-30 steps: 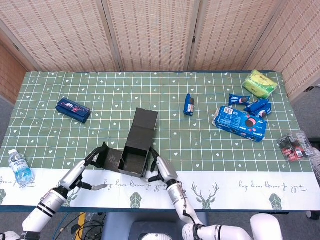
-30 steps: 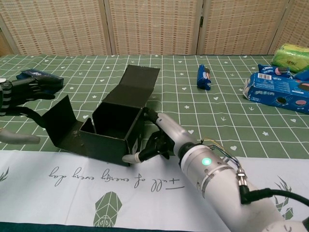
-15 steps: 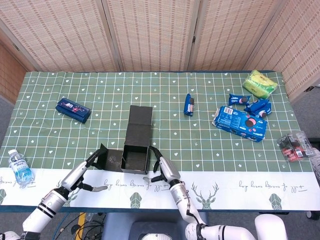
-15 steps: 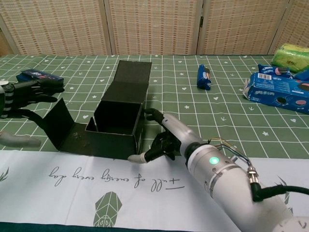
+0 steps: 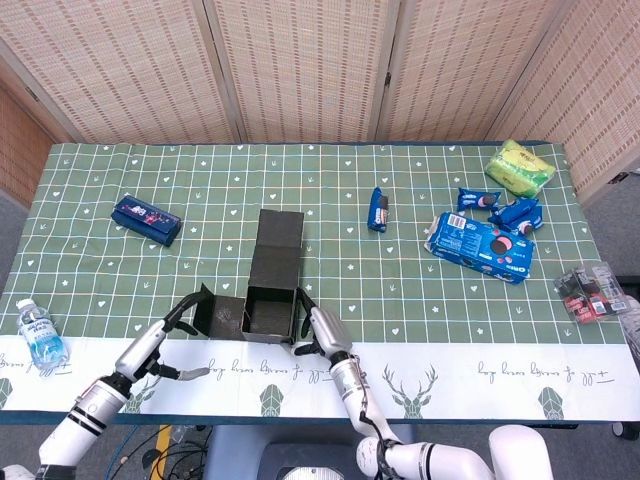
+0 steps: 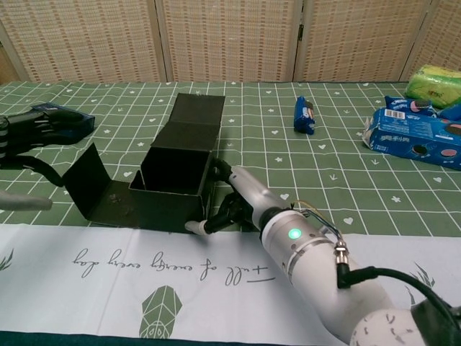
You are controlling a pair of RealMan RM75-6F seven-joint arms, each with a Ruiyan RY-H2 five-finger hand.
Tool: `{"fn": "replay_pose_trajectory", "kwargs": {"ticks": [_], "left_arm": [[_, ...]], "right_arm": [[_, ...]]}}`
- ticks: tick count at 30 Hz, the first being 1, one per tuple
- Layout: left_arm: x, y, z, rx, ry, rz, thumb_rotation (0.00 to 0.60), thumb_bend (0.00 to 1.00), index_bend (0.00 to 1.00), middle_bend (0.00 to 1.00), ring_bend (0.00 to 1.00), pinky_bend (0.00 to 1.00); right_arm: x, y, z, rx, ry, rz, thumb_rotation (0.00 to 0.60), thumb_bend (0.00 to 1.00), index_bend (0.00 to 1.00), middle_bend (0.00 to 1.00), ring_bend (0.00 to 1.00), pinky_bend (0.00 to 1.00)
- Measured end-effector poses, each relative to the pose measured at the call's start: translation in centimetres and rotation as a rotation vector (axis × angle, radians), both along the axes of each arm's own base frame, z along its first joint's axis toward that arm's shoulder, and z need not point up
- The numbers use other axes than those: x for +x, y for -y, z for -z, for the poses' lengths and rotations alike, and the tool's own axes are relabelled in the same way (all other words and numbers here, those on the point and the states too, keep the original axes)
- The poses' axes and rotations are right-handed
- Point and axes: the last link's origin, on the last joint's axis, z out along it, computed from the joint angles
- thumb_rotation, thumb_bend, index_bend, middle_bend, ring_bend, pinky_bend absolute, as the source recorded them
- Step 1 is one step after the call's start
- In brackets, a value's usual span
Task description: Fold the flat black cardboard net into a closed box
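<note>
Bracing the half-formed black box (image 6: 169, 184) near the table's (image 5: 420, 180) front edge: right hand (image 6: 234, 202) against its right wall, fingers spread, gripping nothing. Left hand (image 5: 165, 330) open beside the raised left flap (image 6: 86, 184). Light, stiff card, likely to skid; pinch flaps near creases. Lid flap (image 5: 280, 235) lies flat beyond.

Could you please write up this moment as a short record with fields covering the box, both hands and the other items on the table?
box: black cardboard box, partly folded, body open at the top, lid panel lying flat toward the far side, one flap raised on its left
right hand: right hand against the box's right wall, fingers on that wall
left hand: left hand beside the raised left flap; contact cannot be told
left of table: water bottle, dark blue packet
right of table: blue cookie packs, yellow-green pack
</note>
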Motion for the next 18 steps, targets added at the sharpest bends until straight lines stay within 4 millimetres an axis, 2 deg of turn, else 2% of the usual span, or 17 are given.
{"fn": "replay_pose_trajectory", "kwargs": {"ticks": [4, 10, 18], "left_arm": [[-0.1, 0.1, -0.4, 0.048, 0.0, 0.002, 0.6, 0.11, 0.06, 0.02, 0.01, 0.32], [-0.6, 0.5, -1.3, 0.16, -0.014, -0.004, 0.6, 0.11, 0.07, 0.02, 0.06, 0.33], [-2.7, 0.5, -2.2, 0.389, -0.065, -0.05, 0.6, 0.11, 0.09, 0.02, 0.12, 0.41]], "right_arm": [[0.2, 0.3, 0.0, -0.026, -0.01, -0.01, 0.6, 0.46, 0.17, 0.26, 0.63, 0.88], [-0.3, 0.6, -1.0, -0.048, 0.028, 0.001, 0.6, 0.5, 0.21, 0.29, 0.64, 0.89], [-1.4, 0.2, -4.5, -0.032, 0.185, 0.038, 0.6, 0.51, 0.21, 0.3, 0.64, 0.89]]}}
